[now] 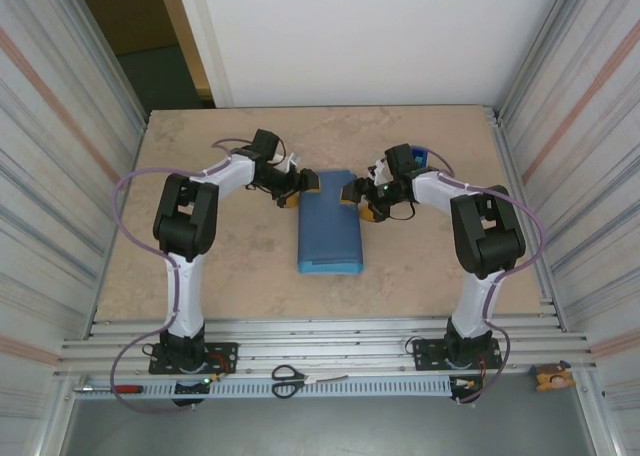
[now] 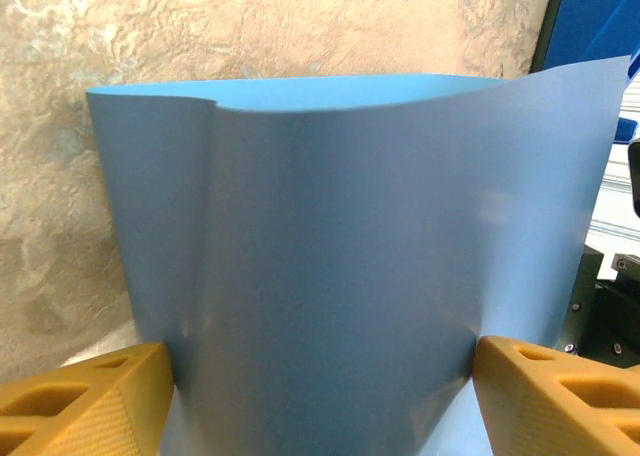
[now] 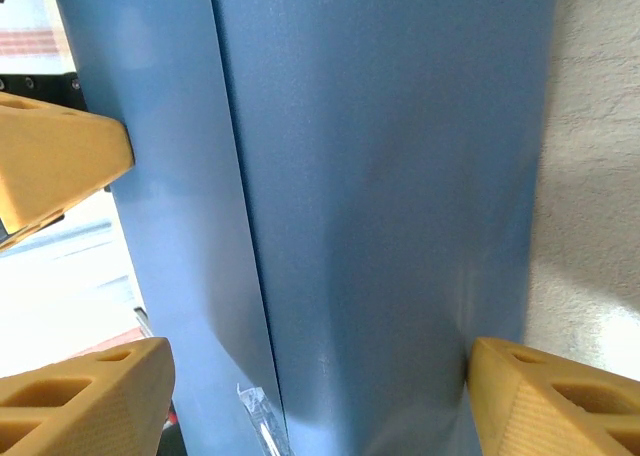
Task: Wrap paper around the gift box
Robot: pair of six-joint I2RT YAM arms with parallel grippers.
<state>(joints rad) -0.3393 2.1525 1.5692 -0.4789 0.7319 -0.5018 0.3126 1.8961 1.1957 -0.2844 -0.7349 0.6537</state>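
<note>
Both pincers, L (image 2: 320,396) & R (image 3: 320,396), wide apart, straddling paper (image 1: 330,231).

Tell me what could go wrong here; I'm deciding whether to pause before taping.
1. The large thin blue paper sheet is folded over with its far flaps standing loose; they may spring open.
2. The left end effector and right end effector flank that end closely, so squeezing could crease the sheet.

A robot test cell in a lab or workshop — corrugated metal walls (image 1: 50,126) on left and right, a beige table (image 1: 240,266), an aluminium rail frame (image 1: 330,341) near, scissors (image 1: 290,380) on it.
</note>
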